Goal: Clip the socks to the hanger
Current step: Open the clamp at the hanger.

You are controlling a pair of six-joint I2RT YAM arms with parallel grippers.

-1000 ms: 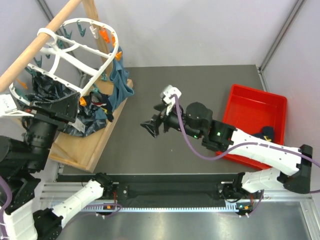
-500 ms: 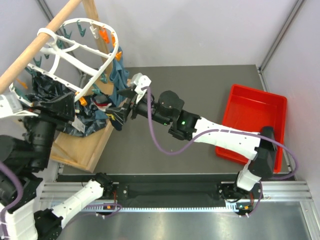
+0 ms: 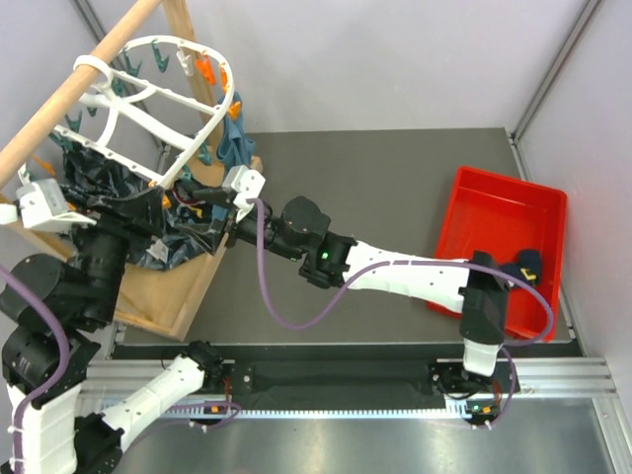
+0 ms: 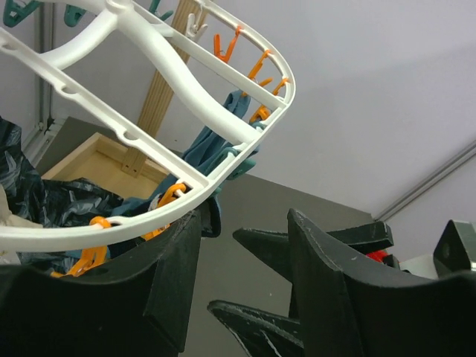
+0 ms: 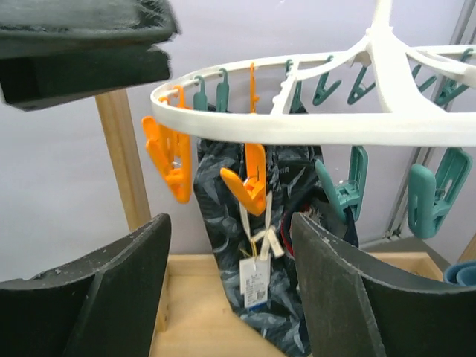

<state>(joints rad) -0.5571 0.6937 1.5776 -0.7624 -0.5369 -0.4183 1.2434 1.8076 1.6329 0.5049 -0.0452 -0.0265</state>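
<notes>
The white oval hanger [image 3: 148, 109] hangs at the upper left with teal and orange clips; its rim also shows in the left wrist view [image 4: 178, 67] and the right wrist view [image 5: 312, 126]. My right gripper [image 3: 202, 235] is stretched out to the hanger's near edge, open and empty [image 5: 230, 223], just below an orange clip [image 5: 249, 186]. A dark sock with a red edge [image 5: 286, 227] hangs by a teal clip [image 5: 343, 190], partly behind my right finger. My left gripper [image 3: 163, 209] is open and empty [image 4: 245, 216] under the rim, facing the right gripper's fingers [image 4: 297, 249]. Another navy sock [image 3: 525, 265] lies in the red tray [image 3: 513, 193].
A big dark patterned cloth [image 5: 253, 245] with a paper tag hangs under the hanger. A teal-blue garment [image 3: 235, 148] hangs at its far side. A wooden pole [image 3: 69, 94] carries the hanger, above a wooden base frame [image 3: 163, 296]. The grey table [image 3: 395, 178] lies between hanger and tray.
My right arm has swung left from the middle of the table to the hanger's near edge, jaws open. My left gripper has shifted slightly under the rim.
</notes>
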